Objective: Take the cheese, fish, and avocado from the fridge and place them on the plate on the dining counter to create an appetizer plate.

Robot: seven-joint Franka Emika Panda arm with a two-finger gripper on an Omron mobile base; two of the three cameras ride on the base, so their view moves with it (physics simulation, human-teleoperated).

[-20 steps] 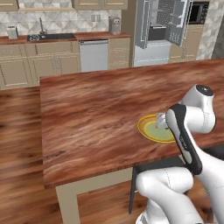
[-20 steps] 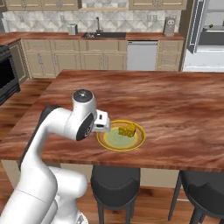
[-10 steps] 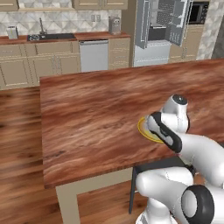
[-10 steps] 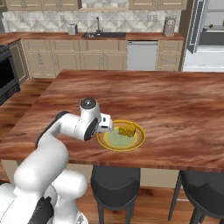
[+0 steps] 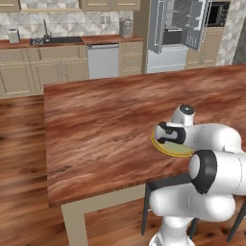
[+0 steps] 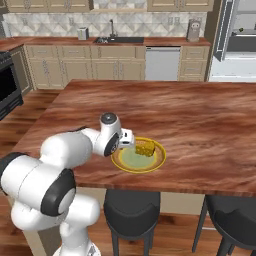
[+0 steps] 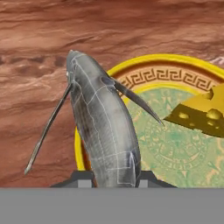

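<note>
The tabletop (image 6: 210, 125) is the big brown one, and I am at its near edge so I can reach the plate (image 6: 157, 160). The fridge (image 5: 178, 36) stands far behind with its doors open, I think because the avocado is not out yet. I cannot see the avocado, and the fridge shelves are too small to make out.

The plate lies close to the near edge. The cheese (image 6: 145, 148) already sits on its far side, which leaves room for more food.

My end effector (image 7: 111, 177) is clenched on the fish (image 7: 103, 127), held over the plate's left rim. I hold it by one end so it can go down beside the cheese. My fingertips show on either side of the fish.
</note>
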